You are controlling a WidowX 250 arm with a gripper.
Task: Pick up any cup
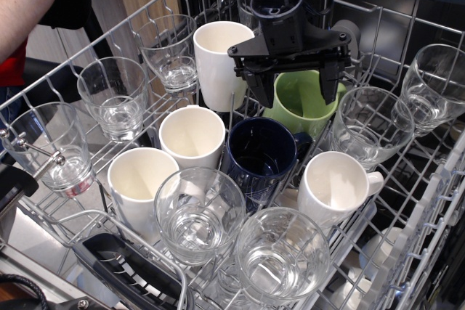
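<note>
We locate the cup at the front right of the wire rack, upright, opening upward. It is a short, wide, glossy white ceramic mug with a rounded body and a small loop handle on its right side. It stands just right of the navy mug and in front of the green mug. The gripper hangs above the green mug, well apart from the cup, its fingers spread wide and holding nothing. Clear glasses surround the mugs.
</note>
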